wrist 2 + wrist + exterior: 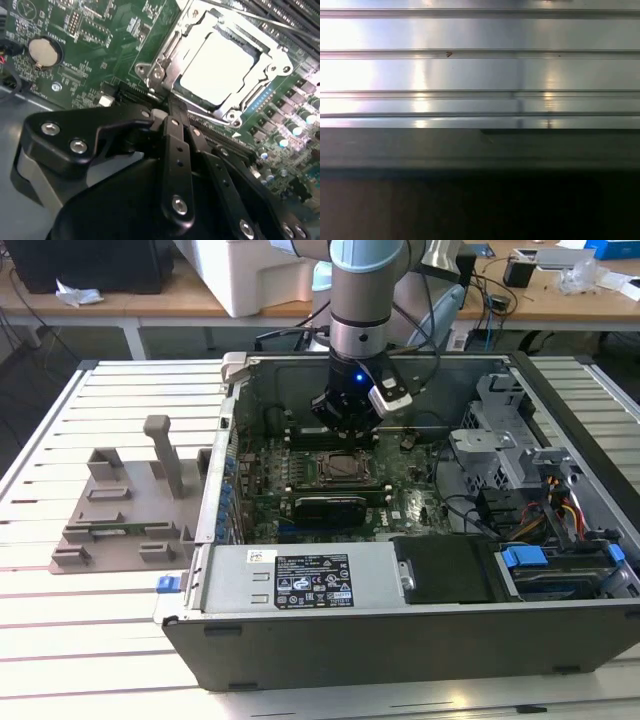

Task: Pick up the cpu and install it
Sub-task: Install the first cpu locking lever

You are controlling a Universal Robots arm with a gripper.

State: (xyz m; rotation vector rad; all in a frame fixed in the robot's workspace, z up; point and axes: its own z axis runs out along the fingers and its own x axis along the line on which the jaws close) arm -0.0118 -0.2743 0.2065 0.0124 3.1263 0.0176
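Note:
The cpu (pixel 215 67), a shiny silver square plate, lies flat in the motherboard socket with the metal retention frame (pixel 272 60) around it. In the exterior view the socket (pixel 335 468) sits mid-board inside the open computer case (pixel 400 640). My gripper (pixel 345 432) hangs just above the board, slightly behind the socket. In the second wrist view its black fingers (pixel 172 130) meet at a point beside the socket's edge, shut, with nothing visible between them.
A grey plastic holder block (pixel 130 510) with upright posts stands on the slatted table at the exterior view's left. A black expansion card (pixel 330 508) lies in front of the socket. The power supply (pixel 300 580), drive cage (pixel 510 440) and case walls ring the board.

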